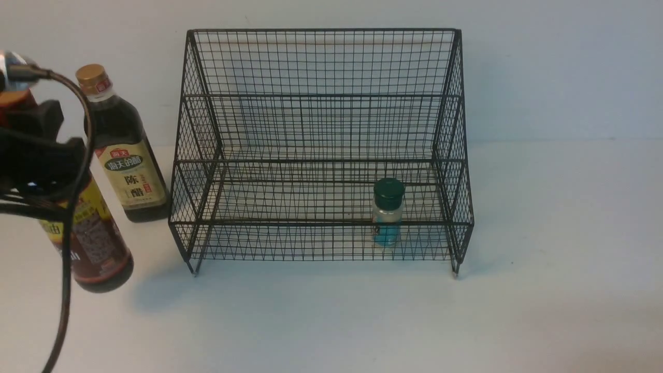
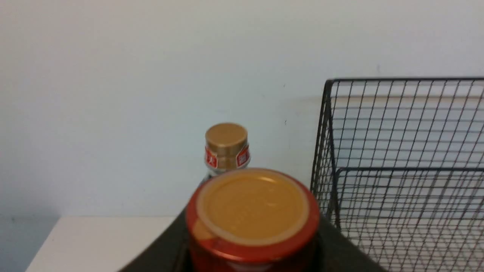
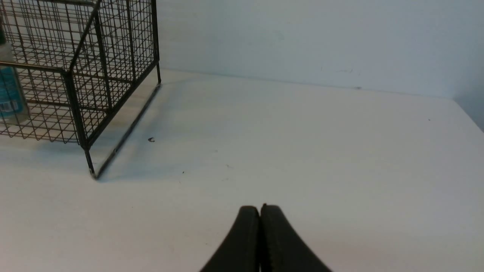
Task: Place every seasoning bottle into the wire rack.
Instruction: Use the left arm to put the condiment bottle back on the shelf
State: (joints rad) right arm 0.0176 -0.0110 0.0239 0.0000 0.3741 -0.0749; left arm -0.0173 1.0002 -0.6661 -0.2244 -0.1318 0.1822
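**Red-necked seasoning bottle (image 1: 98, 248) gripped high, outside the rack**

The left gripper (image 1: 52, 171) has its jaws on either side of this bottle's upper body, below the red neck, and they look closed against it. In the left wrist view, dark fingers (image 2: 162, 253) sit flush with both sides under the gold cap (image 2: 251, 206). We cannot tell whether the base is off the table (image 1: 544, 233).

We judge the bottle heavy, rigid and smooth-walled, since it is full of dark liquid. A high hold may let it swing or slip, and a grip at the labelled body would carry it more surely.

The left arm reaches in from the left edge with its wrist roughly level and a cable (image 1: 65, 290) looping down. Just behind stands the cream-label bottle (image 1: 129, 171), upright beside the wire rack (image 1: 321, 129). The rack's lower tier holds only a small green-capped bottle (image 1: 387, 217). The right gripper (image 3: 260, 213) hovers over bare table to the right of the rack, fingertips pressed together and empty.
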